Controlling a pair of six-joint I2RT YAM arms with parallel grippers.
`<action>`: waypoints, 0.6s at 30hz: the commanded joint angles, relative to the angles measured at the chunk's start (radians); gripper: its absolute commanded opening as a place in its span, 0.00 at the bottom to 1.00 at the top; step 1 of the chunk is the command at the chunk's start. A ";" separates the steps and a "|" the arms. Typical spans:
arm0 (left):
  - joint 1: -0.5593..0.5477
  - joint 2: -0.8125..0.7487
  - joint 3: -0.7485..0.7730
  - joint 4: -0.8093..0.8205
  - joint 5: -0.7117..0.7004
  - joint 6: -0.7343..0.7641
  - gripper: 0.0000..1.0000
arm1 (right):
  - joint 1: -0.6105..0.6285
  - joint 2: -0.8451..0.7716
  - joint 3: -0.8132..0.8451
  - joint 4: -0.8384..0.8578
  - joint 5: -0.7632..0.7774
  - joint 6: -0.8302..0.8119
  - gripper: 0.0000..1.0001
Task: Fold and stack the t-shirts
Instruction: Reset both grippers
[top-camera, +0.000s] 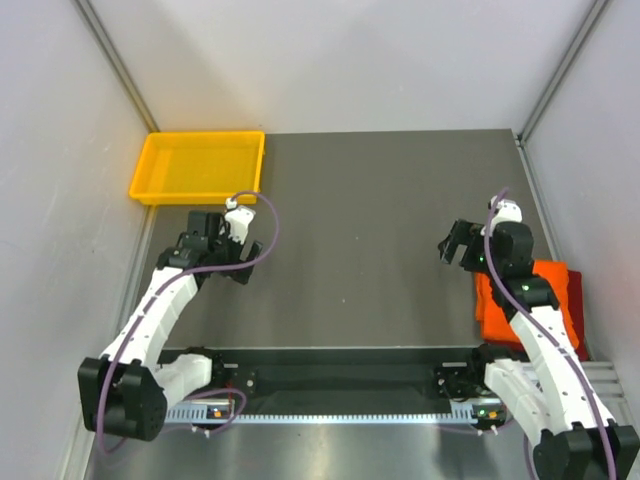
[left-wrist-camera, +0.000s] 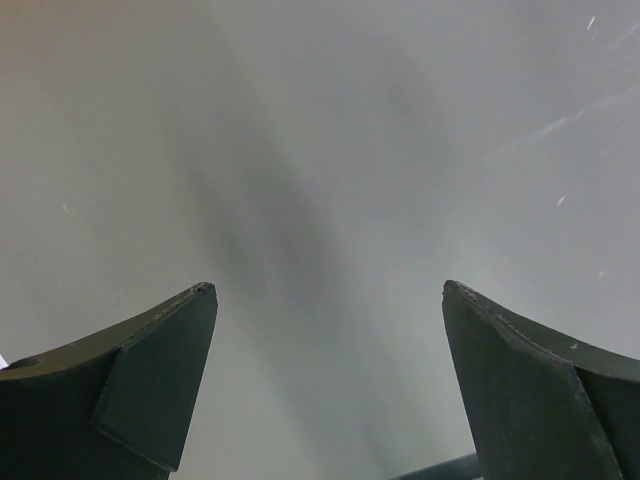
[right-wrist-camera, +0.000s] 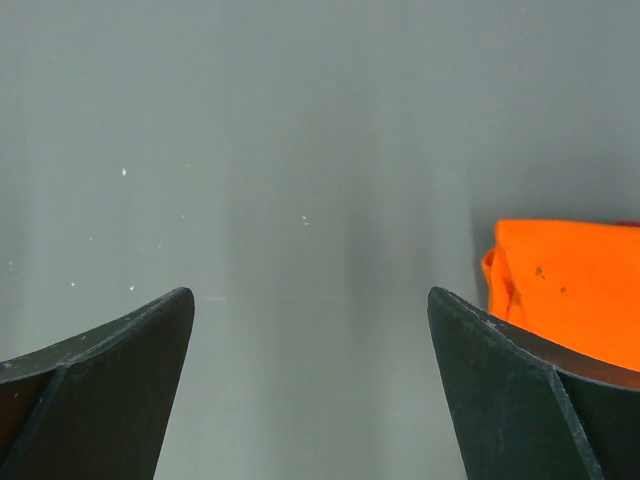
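Observation:
The bright orange t-shirt (top-camera: 495, 318) lies folded at the table's right edge, on top of the dark red t-shirt (top-camera: 574, 286), whose edge shows beside it. The right arm crosses over the stack. My right gripper (top-camera: 455, 243) hangs open to the left of the stack with nothing between its fingers. In the right wrist view the gripper (right-wrist-camera: 310, 295) is over bare table, with the orange t-shirt (right-wrist-camera: 570, 280) behind its right finger. My left gripper (top-camera: 205, 232) is open and empty at the far left. In the left wrist view the gripper (left-wrist-camera: 325, 290) has only bare table before it.
A yellow plastic tray (top-camera: 150, 178) stands at the back left corner, just beyond the left gripper. Grey walls close in the table on the left, back and right. A dark rail (top-camera: 340, 380) with the arm bases runs along the near edge.

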 joint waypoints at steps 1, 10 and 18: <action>0.008 -0.087 -0.053 0.062 -0.030 -0.019 0.99 | 0.013 0.013 0.003 0.089 -0.039 -0.027 1.00; 0.009 -0.094 -0.073 0.082 -0.040 -0.017 0.99 | 0.014 0.010 -0.032 0.155 -0.087 -0.044 1.00; 0.009 -0.094 -0.081 0.088 -0.042 -0.011 0.99 | 0.014 -0.002 -0.035 0.159 -0.096 -0.055 1.00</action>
